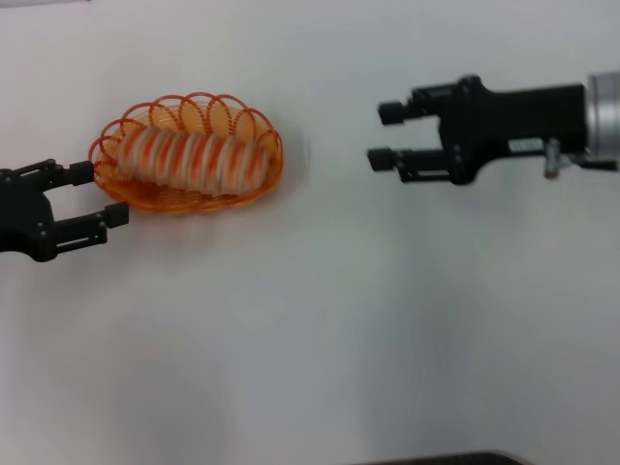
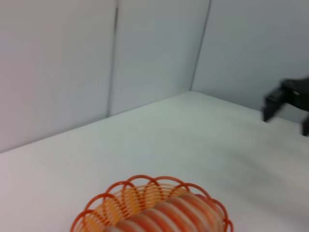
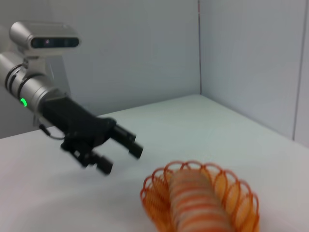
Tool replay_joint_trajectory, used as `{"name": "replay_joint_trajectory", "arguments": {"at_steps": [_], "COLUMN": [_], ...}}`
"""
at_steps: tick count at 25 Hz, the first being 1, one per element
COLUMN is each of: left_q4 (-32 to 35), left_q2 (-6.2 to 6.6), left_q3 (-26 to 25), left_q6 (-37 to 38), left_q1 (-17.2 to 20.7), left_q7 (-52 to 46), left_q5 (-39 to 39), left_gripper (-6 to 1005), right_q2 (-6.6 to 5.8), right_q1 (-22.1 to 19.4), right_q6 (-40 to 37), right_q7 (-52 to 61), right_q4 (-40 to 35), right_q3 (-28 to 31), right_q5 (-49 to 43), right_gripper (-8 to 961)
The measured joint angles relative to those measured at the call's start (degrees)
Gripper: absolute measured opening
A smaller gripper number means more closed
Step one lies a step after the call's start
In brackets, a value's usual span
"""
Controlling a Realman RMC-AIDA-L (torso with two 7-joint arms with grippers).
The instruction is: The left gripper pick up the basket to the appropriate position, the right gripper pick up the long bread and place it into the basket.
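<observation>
One striped orange-and-cream long bread (image 1: 192, 160) already lies inside the oval orange wire basket (image 1: 263, 174), upper left of frame, so I'd call it basically done. Left gripper (image 1: 105, 197) sits open by the basket's left end, holding nothing; right gripper (image 1: 384, 136) hangs open and empty, well apart at upper right.

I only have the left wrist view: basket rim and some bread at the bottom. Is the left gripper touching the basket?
Observer: No. In the head view the left gripper is open at the basket's end, holding nothing.
Operator: Is the whole loaf inside?
Observer: Yes, the long bread lies lengthwise within the rim.
Operator: And the right gripper?
Observer: The right gripper is open, empty, apart from the basket.
</observation>
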Motion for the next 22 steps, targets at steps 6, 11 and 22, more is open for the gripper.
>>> {"name": "replay_joint_trajectory", "arguments": {"at_steps": [6, 11, 22], "left_q4": [0.01, 0.04, 0.00], "left_q2": [0.43, 0.77, 0.71], "left_q3": [-1.25, -1.18, -1.38], "left_q6": [-1.62, -2.16, -3.34], "left_q1": [0.00, -0.66, -0.73], "left_q7": [-1.39, -2.28, -3.31], "left_q5": [0.41, 3.80, 5.55], "left_gripper": [762, 762, 762], "right_q2": [-0.11, -0.21, -0.19], "right_q1": [-5.71, -7.21, -5.82], "right_q6": [-1.50, -1.13, -0.03], "right_q7": [-2.18, -3.45, -3.43], "right_q4": [0.00, 0.54, 0.84], "right_q3": [0.96, 1.90, 2.35], "right_q5": [-0.19, -0.59, -4.20], "right_gripper": [615, 615, 614]}}
